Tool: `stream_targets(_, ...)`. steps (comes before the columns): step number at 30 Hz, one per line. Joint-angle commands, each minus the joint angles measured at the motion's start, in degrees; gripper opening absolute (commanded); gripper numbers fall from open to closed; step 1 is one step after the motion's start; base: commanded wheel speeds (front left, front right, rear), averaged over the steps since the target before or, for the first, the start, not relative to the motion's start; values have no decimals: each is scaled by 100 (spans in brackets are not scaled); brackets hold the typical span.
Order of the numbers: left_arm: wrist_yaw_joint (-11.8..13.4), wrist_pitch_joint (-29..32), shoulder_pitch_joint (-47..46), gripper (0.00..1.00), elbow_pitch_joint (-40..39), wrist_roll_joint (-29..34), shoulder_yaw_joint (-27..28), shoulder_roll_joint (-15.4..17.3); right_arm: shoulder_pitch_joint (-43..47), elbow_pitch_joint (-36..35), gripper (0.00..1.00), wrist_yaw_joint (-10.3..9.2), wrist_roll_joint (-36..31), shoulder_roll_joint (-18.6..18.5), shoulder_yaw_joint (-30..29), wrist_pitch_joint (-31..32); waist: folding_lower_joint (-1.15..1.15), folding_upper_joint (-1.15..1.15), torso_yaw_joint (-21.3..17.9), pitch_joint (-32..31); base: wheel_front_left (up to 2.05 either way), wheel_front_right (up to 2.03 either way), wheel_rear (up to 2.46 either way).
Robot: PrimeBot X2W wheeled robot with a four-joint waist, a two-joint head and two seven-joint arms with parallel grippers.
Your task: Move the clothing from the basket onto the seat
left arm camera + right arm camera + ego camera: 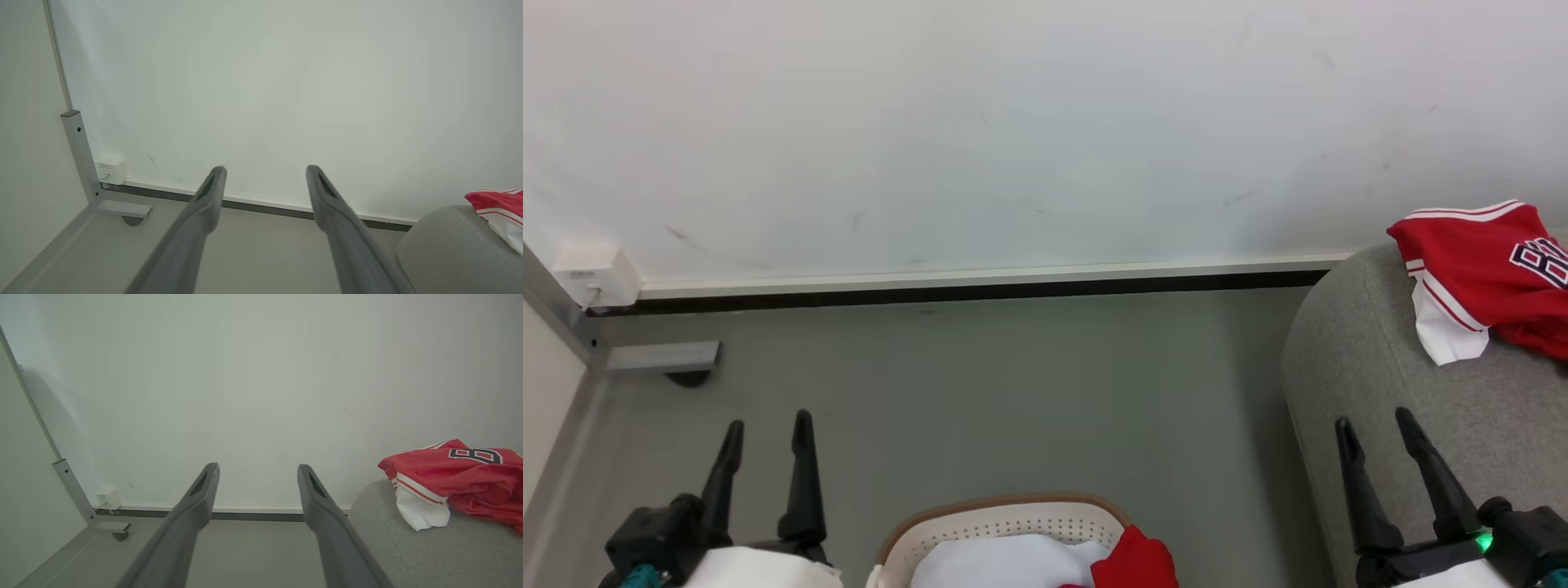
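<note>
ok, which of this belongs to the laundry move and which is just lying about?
Job: basket, red garment in it, white fabric also in it (maybe clothing too), seat, red jersey already there.
Lying about: wall box, grey metal foot.

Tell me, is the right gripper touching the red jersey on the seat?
Apart. The head view shows a stretch of bare grey seat between the red jersey and the open right gripper.

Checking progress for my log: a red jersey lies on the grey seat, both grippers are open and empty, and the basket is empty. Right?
Not the basket: the head view shows a red garment and white cloth inside it. The rest stands: the red jersey lies on the grey seat, and the left gripper and right gripper are open and empty.
</note>
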Motion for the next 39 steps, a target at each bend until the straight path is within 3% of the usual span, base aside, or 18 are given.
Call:
stream_targets(1, -54, -5, 178, 100, -92, 179, 94, -112, 94, -42, 100, -14, -158, 49, 13, -63, 1, 0, -76, 77, 0, 0, 0)
stream_targets(10, -518, -7, 584, 100, -123, 763, 671, -748, 300, -115, 100, -14, -731, 194, 52, -144, 1, 0, -100, 145, 0, 0, 0)
stream_targets(19, -926, -8, 556, 100, 32, 1058, 1056, -1084, 169, -167, 100, -14, -749, 265, 5, -151, 1, 0, -155, 188, 0, 0, 0)
stream_targets(29, -1223, -8, 461, 100, 173, 1303, 1229, -1278, 83, -229, 100, -14, -751, 304, -80, -150, 1, 0, -215, 322, 0, 0, 0)
stream_targets(39, -1603, 134, -129, 100, 477, 1513, 941, -1208, -230, -313, 100, -15, -715, 320, -303, -151, 1, 0, -636, 1002, 0, 0, 0)
